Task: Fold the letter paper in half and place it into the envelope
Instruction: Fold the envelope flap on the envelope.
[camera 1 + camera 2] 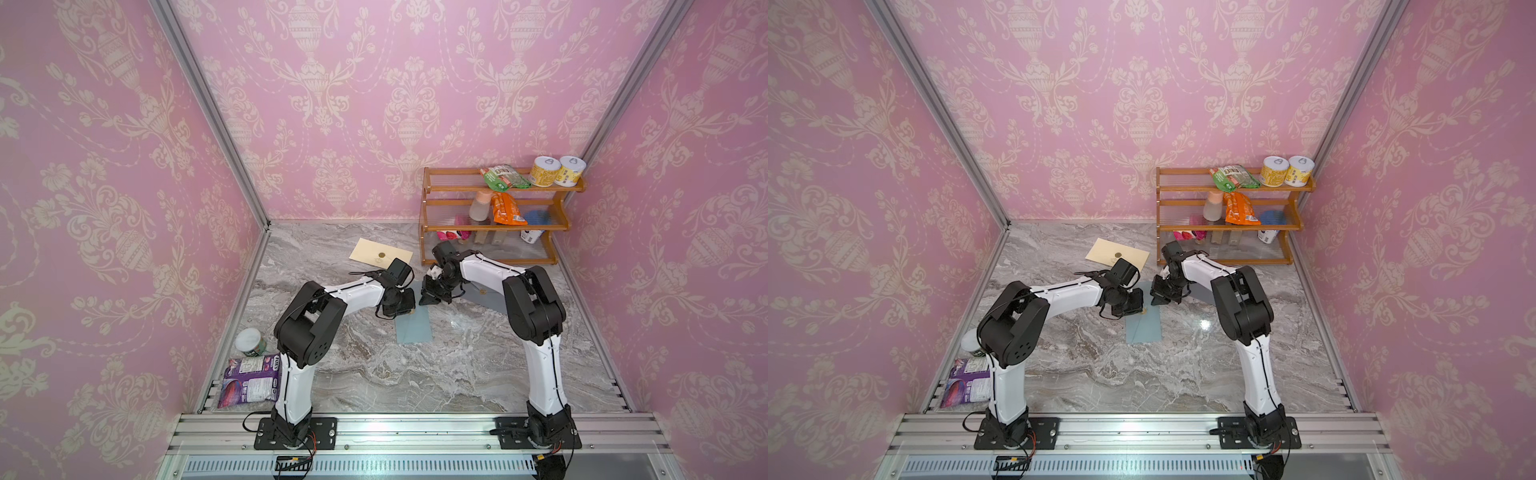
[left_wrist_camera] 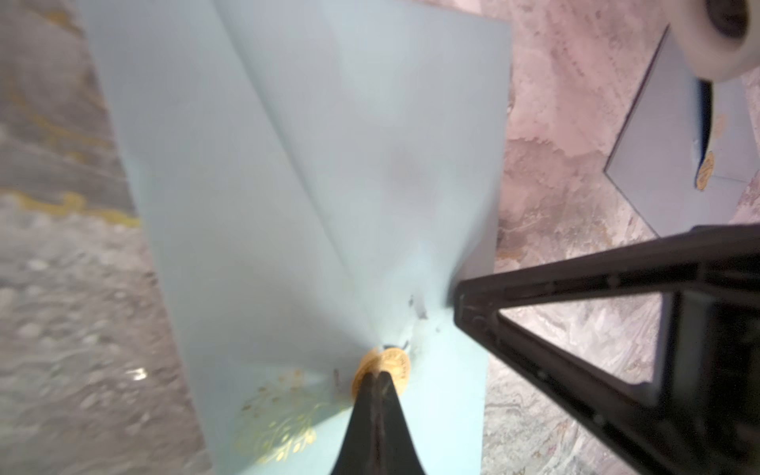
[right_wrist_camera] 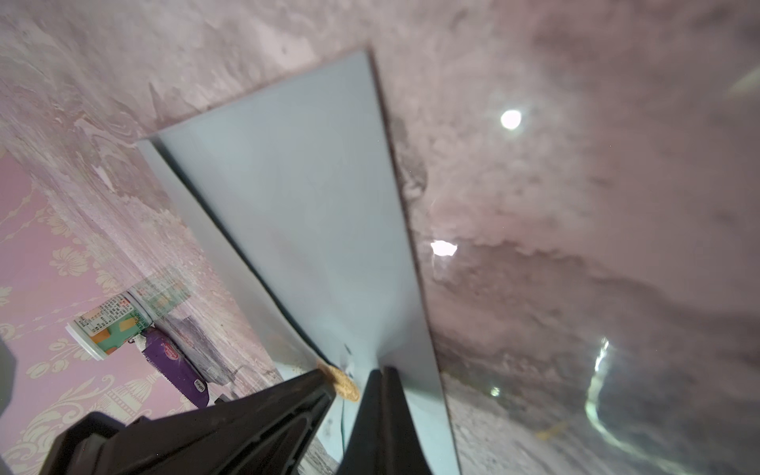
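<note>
On the veined grey marble worktop (image 1: 415, 382), the left gripper (image 2: 379, 376), its arm bent low toward the middle, is pinching a round gold seal (image 2: 395, 364) on the smooth pale blue envelope (image 1: 415, 328), jaws tight together. The right gripper (image 3: 380, 372), angled down, is closed beside the seal at the envelope's middle, which both grippers are partly hiding from above.
</note>
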Available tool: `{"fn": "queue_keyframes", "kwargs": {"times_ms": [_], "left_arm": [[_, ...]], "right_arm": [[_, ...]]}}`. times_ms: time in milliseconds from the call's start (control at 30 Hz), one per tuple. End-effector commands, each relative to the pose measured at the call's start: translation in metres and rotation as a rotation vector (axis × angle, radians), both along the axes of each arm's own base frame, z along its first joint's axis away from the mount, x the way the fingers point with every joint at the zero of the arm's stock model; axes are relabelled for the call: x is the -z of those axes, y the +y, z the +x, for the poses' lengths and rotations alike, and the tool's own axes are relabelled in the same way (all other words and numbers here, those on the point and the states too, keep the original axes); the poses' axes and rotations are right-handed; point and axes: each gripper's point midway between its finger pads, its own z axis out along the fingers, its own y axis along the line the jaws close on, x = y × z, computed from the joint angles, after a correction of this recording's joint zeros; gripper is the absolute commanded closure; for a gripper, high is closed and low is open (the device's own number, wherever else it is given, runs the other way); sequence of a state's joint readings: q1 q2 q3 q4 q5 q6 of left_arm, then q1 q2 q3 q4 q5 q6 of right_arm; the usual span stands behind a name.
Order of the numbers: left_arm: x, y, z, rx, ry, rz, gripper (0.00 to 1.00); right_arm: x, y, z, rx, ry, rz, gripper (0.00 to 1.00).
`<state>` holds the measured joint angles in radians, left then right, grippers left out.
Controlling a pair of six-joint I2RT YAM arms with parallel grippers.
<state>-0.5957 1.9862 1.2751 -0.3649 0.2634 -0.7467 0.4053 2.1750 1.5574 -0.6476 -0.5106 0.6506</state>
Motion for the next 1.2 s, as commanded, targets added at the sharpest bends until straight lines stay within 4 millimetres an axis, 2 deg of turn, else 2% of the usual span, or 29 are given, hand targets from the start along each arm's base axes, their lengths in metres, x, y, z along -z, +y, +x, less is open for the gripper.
{"fn": "queue_keyframes", "kwargs": {"times_ms": [0, 167, 367, 467, 567, 767, 833, 900, 1000, 1167], "left_arm": [[0.037, 0.046, -0.038, 0.045, 0.145, 0.223, 1.00], [0.038, 0.019, -0.033, 0.117, 0.138, 0.239, 1.00], [0.059, 0.002, -0.022, 0.040, 0.157, 0.202, 1.00], [0.070, 0.003, -0.021, 0.016, 0.168, 0.205, 1.00], [0.074, 0.013, -0.026, 0.005, 0.177, 0.228, 1.00], [0.056, 0.055, -0.042, -0.005, 0.182, 0.327, 1.00], [0.050, 0.062, -0.048, 0.008, 0.196, 0.361, 1.00], [0.049, 0.061, -0.051, 0.006, 0.204, 0.359, 1.00], [0.050, 0.052, -0.045, -0.012, 0.204, 0.356, 1.00], [0.060, 0.031, -0.022, -0.088, 0.211, 0.312, 1.00]], "right_arm": [[0.057, -0.032, -0.030, 0.011, 0.135, -0.176, 1.00], [0.057, -0.033, -0.031, 0.010, 0.139, -0.176, 1.00], [0.059, -0.033, -0.032, 0.013, 0.145, -0.175, 1.00], [0.060, -0.035, -0.033, 0.016, 0.150, -0.175, 1.00], [0.060, -0.035, -0.033, 0.019, 0.150, -0.174, 1.00], [0.059, -0.036, -0.032, 0.017, 0.147, -0.170, 1.00], [0.059, -0.036, -0.032, 0.014, 0.147, -0.171, 1.00], [0.059, -0.037, -0.031, 0.017, 0.145, -0.169, 1.00], [0.061, -0.035, -0.031, 0.022, 0.150, -0.163, 1.00], [0.060, -0.035, -0.031, 0.025, 0.150, -0.158, 1.00]]}}
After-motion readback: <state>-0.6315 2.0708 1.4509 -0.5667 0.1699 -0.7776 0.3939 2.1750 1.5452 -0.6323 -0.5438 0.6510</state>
